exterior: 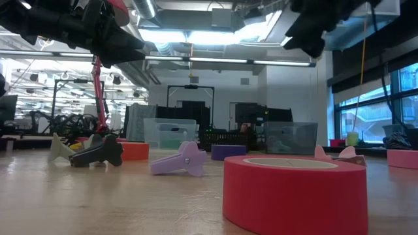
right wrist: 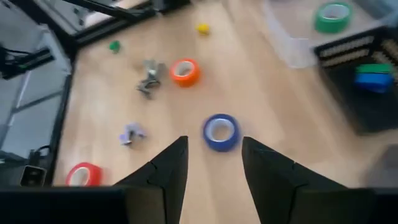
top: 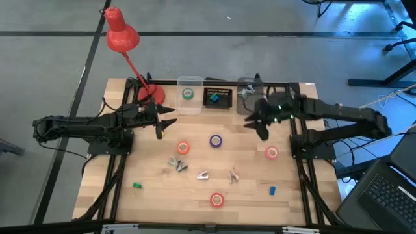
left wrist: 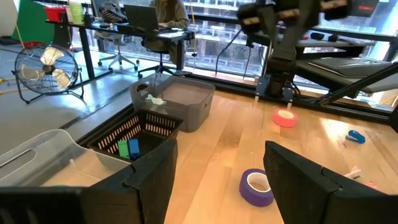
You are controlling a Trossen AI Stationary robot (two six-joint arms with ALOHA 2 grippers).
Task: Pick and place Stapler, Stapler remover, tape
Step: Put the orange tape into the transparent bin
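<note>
Tape rolls lie flat on the wooden table: orange (top: 183, 147), purple (top: 216, 140), pink (top: 272, 153) and red (top: 216, 199). A green roll (top: 188, 94) lies in a clear tub. Four staple removers (top: 177, 164), (top: 203, 174), (top: 233, 175) rest on the table between the rolls. A black basket (top: 218, 99) holds a blue and a green item (right wrist: 373, 78), perhaps staplers. My left gripper (top: 168, 123) hovers open at the far left of the table. My right gripper (top: 255, 125) hangs open above the table, with the purple roll (right wrist: 220, 132) below and ahead of it.
A grey bin (top: 247, 88) stands beside the basket at the far edge, with a light object inside. A red desk lamp (top: 123, 39) rises from the far left corner. Small green (top: 137, 186) and blue (top: 273, 190) blocks lie near the front.
</note>
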